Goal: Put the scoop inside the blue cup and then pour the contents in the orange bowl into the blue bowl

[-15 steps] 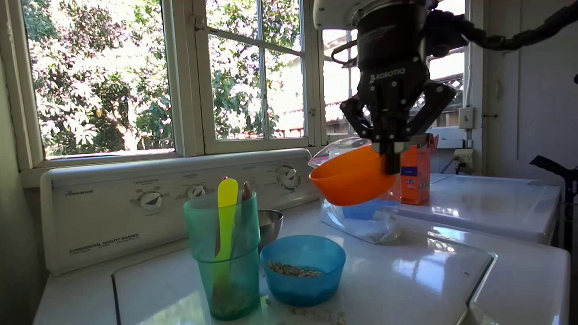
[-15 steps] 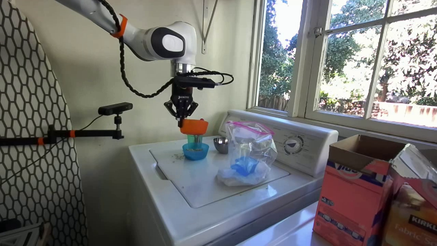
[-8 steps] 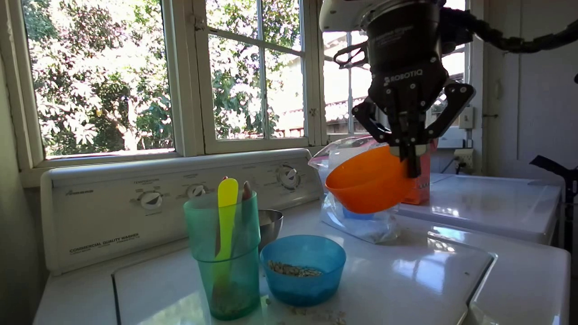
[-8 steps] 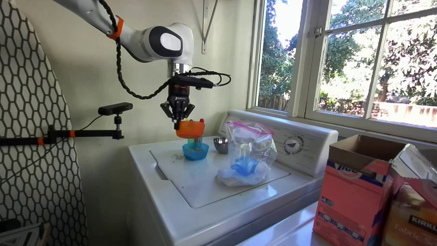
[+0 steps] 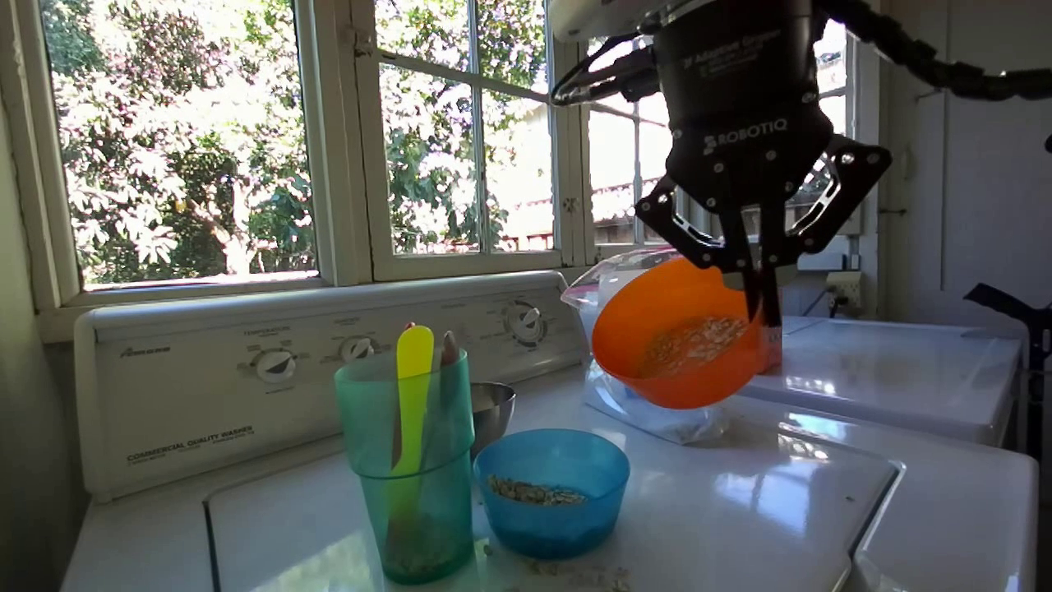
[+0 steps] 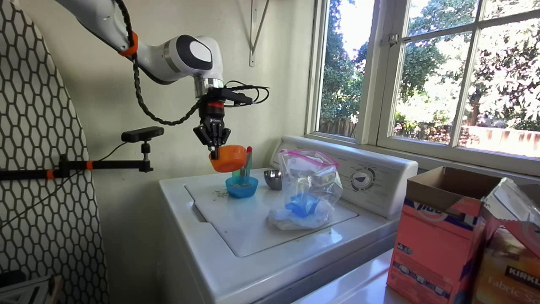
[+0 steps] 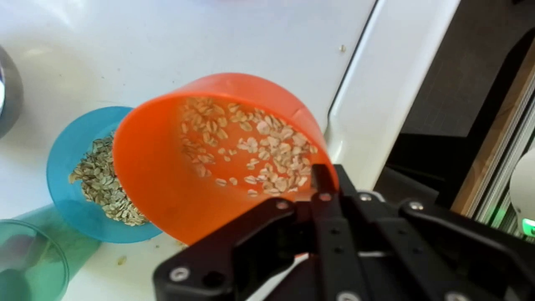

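Observation:
My gripper is shut on the rim of the orange bowl; one finger is inside, one outside. The bowl is tilted, with oats still in it. In the wrist view the orange bowl hangs above and partly covers the blue bowl. The blue bowl stands on the washer lid with oats inside. The blue cup stands upright beside it. The red tip of the scoop shows at the cup's top; its lower part is unclear. The gripper also shows in an exterior view.
A yellow-green utensil stands in the cup. A steel bowl is behind the blue bowl. A clear plastic bag lies on the lid. Spilled oats lie near the blue bowl. A control panel rises at the back.
The gripper and orange bowl have moved away from the cup, to the right in one exterior picture and left in another. The bowl has turned, so its oats now show.

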Controlling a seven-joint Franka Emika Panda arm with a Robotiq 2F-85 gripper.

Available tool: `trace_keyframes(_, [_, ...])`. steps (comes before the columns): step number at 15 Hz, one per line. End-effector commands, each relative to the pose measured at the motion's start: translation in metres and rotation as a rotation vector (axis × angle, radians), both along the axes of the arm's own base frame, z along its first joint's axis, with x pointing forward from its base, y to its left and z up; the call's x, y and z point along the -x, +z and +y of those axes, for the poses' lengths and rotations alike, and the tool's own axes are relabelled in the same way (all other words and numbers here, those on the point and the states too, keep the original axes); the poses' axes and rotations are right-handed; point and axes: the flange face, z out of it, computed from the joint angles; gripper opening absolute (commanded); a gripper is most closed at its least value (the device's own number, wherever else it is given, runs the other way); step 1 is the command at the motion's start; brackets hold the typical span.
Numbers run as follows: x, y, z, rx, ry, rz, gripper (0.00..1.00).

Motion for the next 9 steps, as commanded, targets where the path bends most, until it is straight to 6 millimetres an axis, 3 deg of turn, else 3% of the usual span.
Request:
trace_keyframes(1, [-0.001, -0.002, 0.006, 0.028, 0.024, -0.025, 0.01])
trace_keyframes(6, [-0.005, -0.006, 0.008, 0.075, 0.035, -0.031, 0.01])
trace_keyframes(9, [-0.014, -0.016, 0.021, 0.156, 0.103, -0.038, 0.01])
